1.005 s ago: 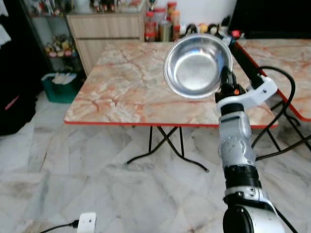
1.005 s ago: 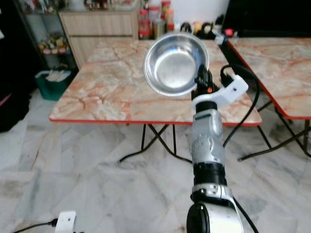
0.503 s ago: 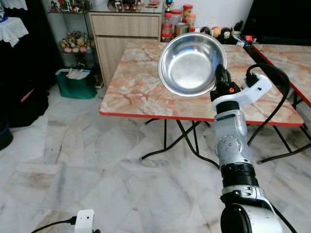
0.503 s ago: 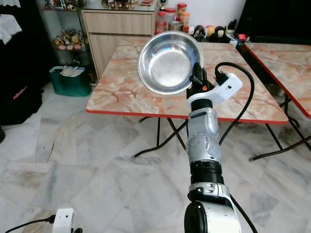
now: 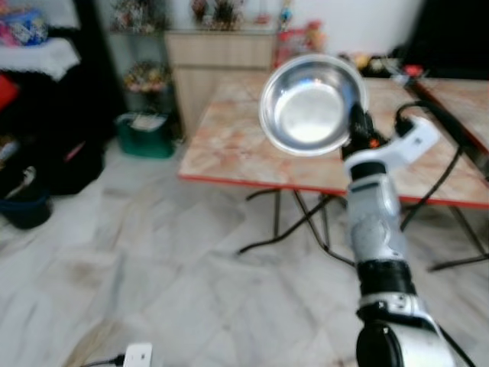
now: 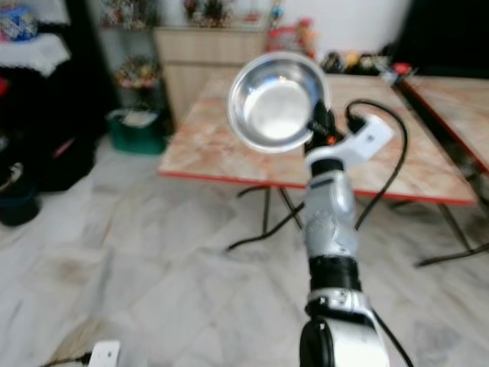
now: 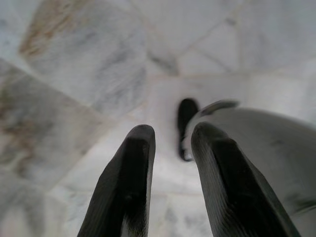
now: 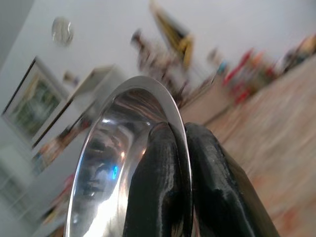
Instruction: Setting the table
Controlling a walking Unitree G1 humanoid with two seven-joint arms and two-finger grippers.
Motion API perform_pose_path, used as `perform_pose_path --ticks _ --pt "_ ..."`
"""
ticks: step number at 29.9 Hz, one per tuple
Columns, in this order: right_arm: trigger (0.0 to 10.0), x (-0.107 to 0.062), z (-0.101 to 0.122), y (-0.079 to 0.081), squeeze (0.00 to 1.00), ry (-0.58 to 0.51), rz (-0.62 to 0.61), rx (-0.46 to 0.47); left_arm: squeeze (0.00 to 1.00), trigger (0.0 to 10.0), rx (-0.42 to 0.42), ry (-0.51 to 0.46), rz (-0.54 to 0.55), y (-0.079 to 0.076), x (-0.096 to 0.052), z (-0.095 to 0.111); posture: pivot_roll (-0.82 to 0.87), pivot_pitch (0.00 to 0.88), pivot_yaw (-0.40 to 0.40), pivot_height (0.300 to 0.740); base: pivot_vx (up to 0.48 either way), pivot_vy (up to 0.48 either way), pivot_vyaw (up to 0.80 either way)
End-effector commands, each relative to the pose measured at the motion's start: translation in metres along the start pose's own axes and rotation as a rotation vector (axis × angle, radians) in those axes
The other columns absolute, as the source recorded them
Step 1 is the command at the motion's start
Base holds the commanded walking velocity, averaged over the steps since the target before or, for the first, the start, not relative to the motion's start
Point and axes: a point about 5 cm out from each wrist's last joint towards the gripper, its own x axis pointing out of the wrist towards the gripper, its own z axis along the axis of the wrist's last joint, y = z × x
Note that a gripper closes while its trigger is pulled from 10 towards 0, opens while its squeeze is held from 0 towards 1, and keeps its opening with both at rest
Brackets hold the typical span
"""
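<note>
While the head views are blurred, the steel bowl (image 5: 312, 104) reads clearly: it is held up in the air on edge, its hollow facing the camera, in front of the near part of the marble-patterned tabletop (image 5: 229, 141) with the red rim. The right hand (image 8: 178, 148) is clamped on the bowl's rim, one black finger (image 8: 158, 182) inside the bowl and the other outside, with the thin metal edge running between them. In the head views that hand sits at the bowl's right edge, at the end of the raised silver right arm (image 5: 373, 222), which carries a white bracket and a looping black cable (image 6: 386, 160).

Behind the bowl the tabletop stands on black folding legs (image 5: 283, 222). A second tabletop (image 6: 451, 95) of the same pattern lies to the right, just beside it. At the far end stand red-capped jars (image 5: 298, 37), too blurred to tell apart, and a wooden cabinet (image 5: 218, 57). A green bin (image 5: 145, 134) sits on the floor to the left of the table, with dark shelving beyond it.

The left hand (image 7: 168, 143) hangs low over the pale marble floor (image 7: 89, 64), its two black fingers slightly apart with nothing between them. A white bracket sits on the left hand.
</note>
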Motion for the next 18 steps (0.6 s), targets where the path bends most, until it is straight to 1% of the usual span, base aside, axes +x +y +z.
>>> perform_pose_path --ticks 1,7,12,15,16,18 --pt "10.0 0.002 0.012 -0.006 0.0 -0.035 -0.015 -0.015 0.0 10.0 0.008 -0.024 -0.024 -0.009 0.002 0.009 0.08 0.0 -0.027 0.732 0.292 0.0 0.0" --pt "10.0 0.002 0.014 -0.01 0.0 -0.052 -0.036 0.014 0.0 10.0 0.01 -0.027 -0.027 -0.01 0.003 0.01 0.08 0.0 -0.026 0.732 0.299 0.0 0.0" --pt "10.0 0.001 0.013 -0.013 0.0 -0.046 -0.051 0.0 0.0 10.0 0.011 -0.038 -0.029 -0.011 0.003 0.014 0.08 0.0 -0.026 0.732 0.298 0.0 0.0" --pt "10.0 -0.003 0.01 -0.022 0.0 -0.029 -0.094 -0.01 0.0 10.0 0.01 -0.042 -0.031 -0.011 0.004 0.015 0.08 0.0 -0.027 0.732 0.298 0.0 0.0" --pt "10.0 -0.006 0.007 -0.029 0.0 -0.015 -0.126 -0.011 0.0 10.0 0.011 -0.042 -0.033 -0.011 0.004 0.015 0.08 0.0 -0.027 0.732 0.296 0.0 0.0" --pt "10.0 -0.009 0.004 -0.036 0.0 -0.002 -0.157 -0.008 0.0 10.0 0.012 -0.042 -0.035 -0.012 0.003 0.014 0.08 0.0 -0.026 0.732 0.296 0.0 0.0"
